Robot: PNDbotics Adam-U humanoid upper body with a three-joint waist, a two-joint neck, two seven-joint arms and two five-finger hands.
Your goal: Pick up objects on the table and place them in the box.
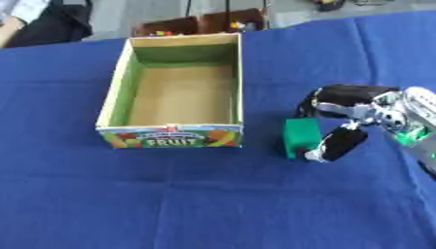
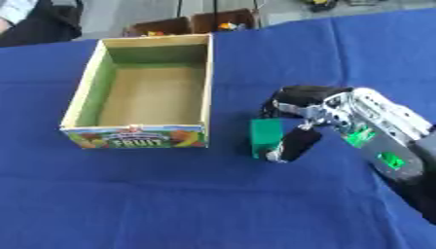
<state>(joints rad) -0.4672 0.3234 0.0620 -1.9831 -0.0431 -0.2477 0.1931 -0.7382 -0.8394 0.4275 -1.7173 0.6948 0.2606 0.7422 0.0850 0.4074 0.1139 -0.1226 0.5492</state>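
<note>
Now, line by line:

Right hand (image 2: 298, 124): comes in from the right side over the blue tablecloth (image 2: 170, 194); its fingers (image 2: 294, 99) arch over the top and far side of a green block (image 2: 265, 136); its thumb (image 1: 340, 143) presses against the block's near right side; so the hand is curled round the block in a pinch, only partly closed, with the block filling the gap.

Green block: small and boxy; sits just right of the box's near right corner, apart from it by a strip of cloth; whether it rests on the cloth or is lifted clear, I cannot tell.

Box (image 1: 115, 92): open cardboard, green inner walls, brown floor; a fruit print with the word FRUIT on its near face; stands left of centre on the cloth; nothing shows inside it.

Forearm (image 2: 383, 141): silver with green lights; slants down toward the lower right corner.

Left hand: shows in neither view.
</note>
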